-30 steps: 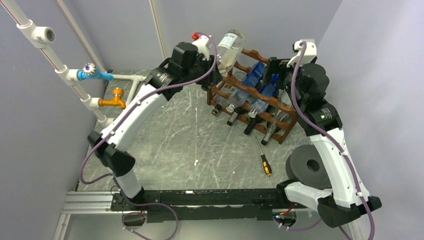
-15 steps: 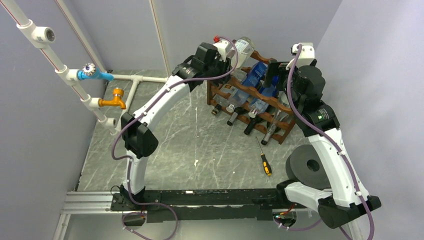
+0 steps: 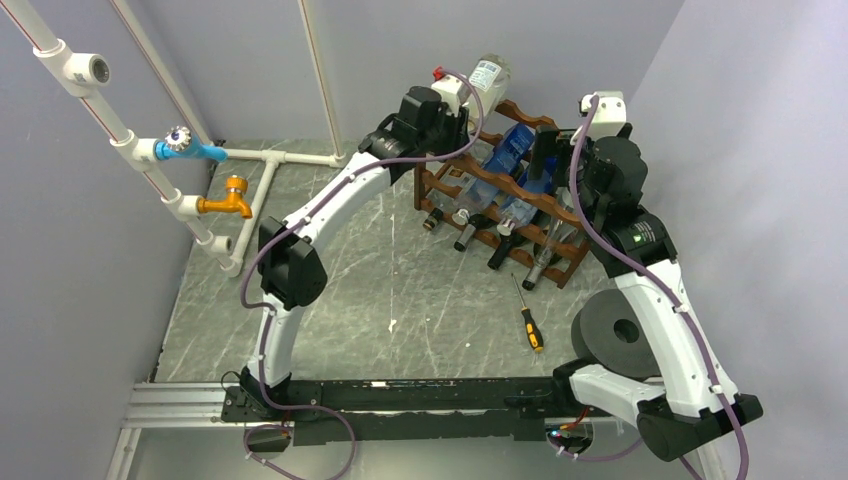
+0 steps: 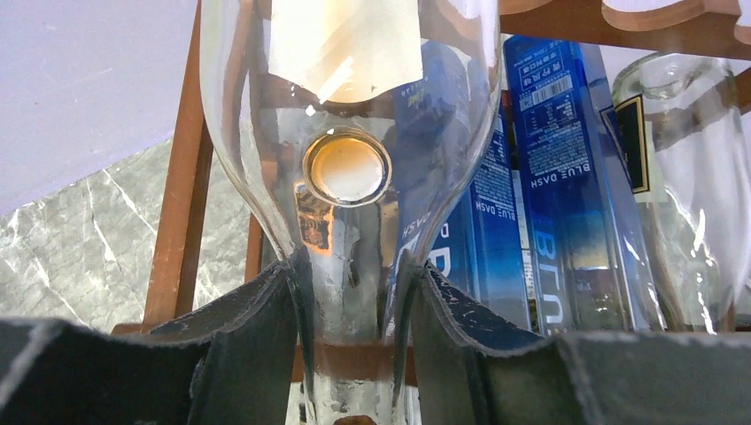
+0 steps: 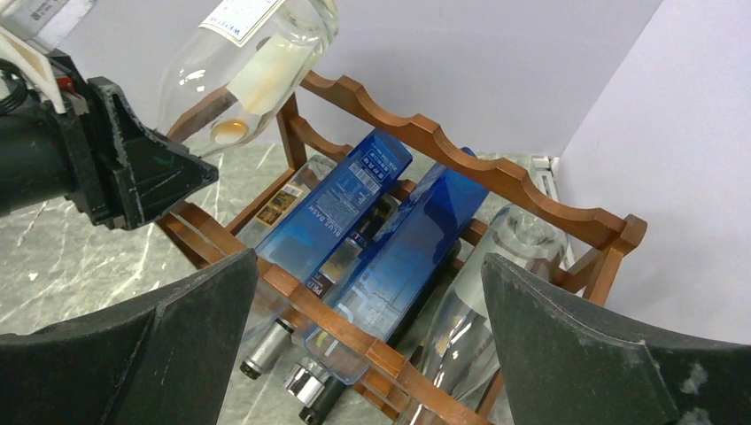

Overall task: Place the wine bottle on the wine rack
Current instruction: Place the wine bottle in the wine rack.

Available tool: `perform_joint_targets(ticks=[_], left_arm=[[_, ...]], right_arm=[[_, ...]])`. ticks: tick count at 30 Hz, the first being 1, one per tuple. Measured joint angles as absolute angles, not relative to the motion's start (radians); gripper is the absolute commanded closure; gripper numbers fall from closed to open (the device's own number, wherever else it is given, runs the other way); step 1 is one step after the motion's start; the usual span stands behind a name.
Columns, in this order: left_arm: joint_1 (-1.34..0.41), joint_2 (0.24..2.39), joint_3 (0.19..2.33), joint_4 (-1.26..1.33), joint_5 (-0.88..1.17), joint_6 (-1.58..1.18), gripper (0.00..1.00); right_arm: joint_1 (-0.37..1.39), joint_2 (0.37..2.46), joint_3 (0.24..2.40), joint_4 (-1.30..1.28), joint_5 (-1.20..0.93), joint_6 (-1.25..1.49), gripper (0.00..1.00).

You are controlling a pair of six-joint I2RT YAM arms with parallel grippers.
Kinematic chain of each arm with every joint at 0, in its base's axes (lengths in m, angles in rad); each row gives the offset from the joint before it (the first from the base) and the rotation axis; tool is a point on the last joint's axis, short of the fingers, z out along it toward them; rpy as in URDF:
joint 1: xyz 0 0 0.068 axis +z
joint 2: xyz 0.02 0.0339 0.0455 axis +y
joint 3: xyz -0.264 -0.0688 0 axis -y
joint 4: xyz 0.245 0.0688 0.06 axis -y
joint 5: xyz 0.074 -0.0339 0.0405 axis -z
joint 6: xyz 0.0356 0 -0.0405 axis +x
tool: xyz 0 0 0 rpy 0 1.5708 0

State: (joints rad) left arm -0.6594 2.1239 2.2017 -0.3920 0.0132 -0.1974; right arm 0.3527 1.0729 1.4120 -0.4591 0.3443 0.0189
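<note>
near the arms' bases the grey veined table (image 3: 400, 290) lies broad and smooth, with a yellow-handled screwdriver (image 3: 528, 320) and a thick grey disc (image 3: 612, 335) toward its right side. beyond them the wine rack (image 3: 510, 200), reddish-brown wood with scalloped rails, sits close to the right wall (image 3: 740, 150). it cradles flat-sided blue bottles (image 5: 354, 199) and clear glass ones. the right gripper (image 5: 367, 345) hovers over it, jaws spread wide, holding nothing. the left gripper (image 4: 347, 310) clamps the neck of the clear, rounded wine bottle (image 4: 345, 106), tilted above the rack's left end; contact with the top rail i cannot tell.
</note>
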Motion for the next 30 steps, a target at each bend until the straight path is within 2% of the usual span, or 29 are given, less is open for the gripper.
perform_joint_targets(ticks=[12, 16, 21, 30], left_arm=[[-0.66, 2.184, 2.216, -0.334, 0.006, -0.165, 1.0], [-0.66, 2.184, 2.214, -0.329, 0.004, -0.162, 0.9], [-0.662, 2.184, 2.192, -0.29, -0.008, -0.162, 0.71], [-0.662, 2.182, 2.181, -0.273, -0.009, -0.162, 0.65]], right_arm=[[0.353, 1.071, 1.393, -0.439, 0.344, 0.001, 0.01], [0.353, 1.071, 1.388, -0.432, 0.343, -0.007, 0.01], [0.353, 1.071, 1.382, -0.425, 0.339, -0.009, 0.01], [0.353, 1.071, 1.381, -0.418, 0.338, -0.018, 0.01]])
